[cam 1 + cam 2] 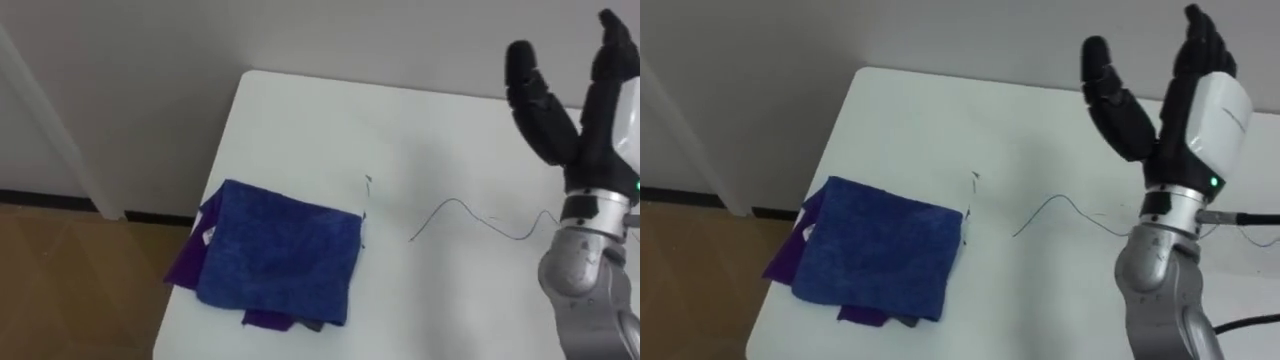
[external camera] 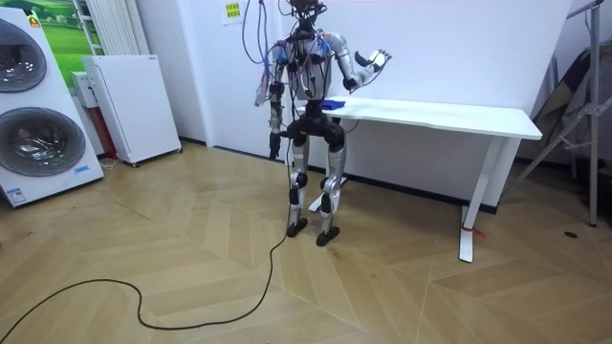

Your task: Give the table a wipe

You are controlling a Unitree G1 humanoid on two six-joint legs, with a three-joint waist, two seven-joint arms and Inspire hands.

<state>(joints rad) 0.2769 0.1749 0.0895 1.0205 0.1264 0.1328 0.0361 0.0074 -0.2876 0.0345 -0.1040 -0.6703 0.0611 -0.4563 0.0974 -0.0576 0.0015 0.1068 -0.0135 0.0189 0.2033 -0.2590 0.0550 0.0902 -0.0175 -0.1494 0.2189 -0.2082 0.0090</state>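
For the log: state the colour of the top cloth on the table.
The top cloth is blue, over a purple cloth; clearest in the right eye view.

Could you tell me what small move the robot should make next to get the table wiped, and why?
Probably bring the right hand down and leftward onto the blue cloth. That hand is raised and open above the white table, holding nothing. The cloth lies folded near the table's left end, and a thin dark mark on the tabletop is not yet wiped.

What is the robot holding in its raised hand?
Nothing. The right hand is raised, open and empty; the blue cloth lies on the table.
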